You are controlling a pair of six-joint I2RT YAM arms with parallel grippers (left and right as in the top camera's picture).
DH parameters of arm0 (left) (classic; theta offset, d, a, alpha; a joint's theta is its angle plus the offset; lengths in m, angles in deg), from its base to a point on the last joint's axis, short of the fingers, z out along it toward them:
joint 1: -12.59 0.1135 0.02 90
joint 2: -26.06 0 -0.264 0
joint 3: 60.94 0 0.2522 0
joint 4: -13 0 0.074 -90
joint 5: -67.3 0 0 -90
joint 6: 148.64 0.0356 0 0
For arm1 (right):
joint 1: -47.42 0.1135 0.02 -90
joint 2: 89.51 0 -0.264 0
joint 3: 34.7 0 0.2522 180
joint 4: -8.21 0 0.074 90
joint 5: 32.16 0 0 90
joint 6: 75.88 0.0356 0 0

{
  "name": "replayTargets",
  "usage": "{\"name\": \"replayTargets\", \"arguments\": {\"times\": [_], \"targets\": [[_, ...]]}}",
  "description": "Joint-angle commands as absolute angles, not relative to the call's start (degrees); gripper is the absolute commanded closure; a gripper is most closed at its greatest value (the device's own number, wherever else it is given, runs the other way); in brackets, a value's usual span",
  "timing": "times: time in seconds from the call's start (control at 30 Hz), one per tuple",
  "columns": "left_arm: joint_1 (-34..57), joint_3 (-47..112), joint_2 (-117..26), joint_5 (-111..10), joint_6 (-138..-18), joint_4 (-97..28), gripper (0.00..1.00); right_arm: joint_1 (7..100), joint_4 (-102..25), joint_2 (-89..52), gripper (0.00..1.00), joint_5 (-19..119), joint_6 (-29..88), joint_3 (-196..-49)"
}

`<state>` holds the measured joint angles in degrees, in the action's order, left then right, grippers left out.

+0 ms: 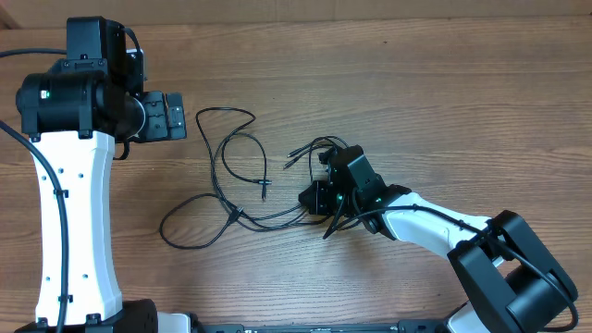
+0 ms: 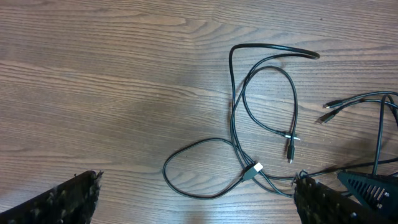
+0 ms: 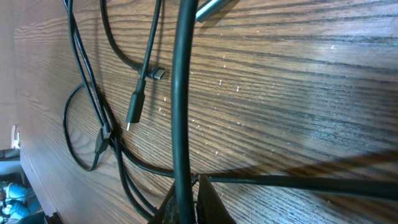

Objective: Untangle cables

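- Overhead view shows a wooden table (image 1: pixel 462 83) filling the frame, with every other thing lying on or over it.
- A left arm (image 1: pixel 74 213), white with a black head, runs up the left edge of the frame.
- A right arm (image 1: pixel 435 227) reaches from the lower right corner toward the middle.
- The left gripper (image 1: pixel 166 116) hangs at upper left, above bare wood and just left of the cords. In the left wrist view its fingers (image 2: pixel 68 199) sit spread wide in the bottom corners, holding nothing.
- The right gripper (image 1: pixel 324 190) sits low at the centre. In the right wrist view it is clenched on the cables (image 1: pixel 236 215), and one strand runs straight up from its tips.
- These cables lie in loose, crossing loops left of centre, between the two grippers.
- A small plug (image 1: pixel 265 190) lies free inside the loops, and two more point left just above the right gripper.
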<state>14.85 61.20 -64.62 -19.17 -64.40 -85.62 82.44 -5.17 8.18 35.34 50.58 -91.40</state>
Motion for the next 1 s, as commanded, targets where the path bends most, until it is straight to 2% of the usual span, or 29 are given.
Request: {"name": "replayTargets", "arguments": {"times": [0.0, 0.3, 0.7, 0.97], "targets": [[14.8, 61.2, -65.0, -18.7, -63.8, -85.6, 0.00, 82.7, -5.0, 8.4, 0.96, 34.9, 50.6, -91.3], [14.8, 61.2, -65.1, -18.7, -63.8, -85.6, 0.00, 82.7, -8.9, 2.1, 0.96, 34.9, 50.2, -93.4], [14.8, 61.2, -65.1, -18.7, -63.8, -85.6, 0.00, 82.7, -30.2, -8.6, 0.96, 48.0, 46.6, -104.8], [14.8, 61.2, -65.1, -18.7, -63.8, -85.6, 0.00, 82.7, -36.7, -9.7, 0.96, 51.6, 42.5, -116.2]]}}
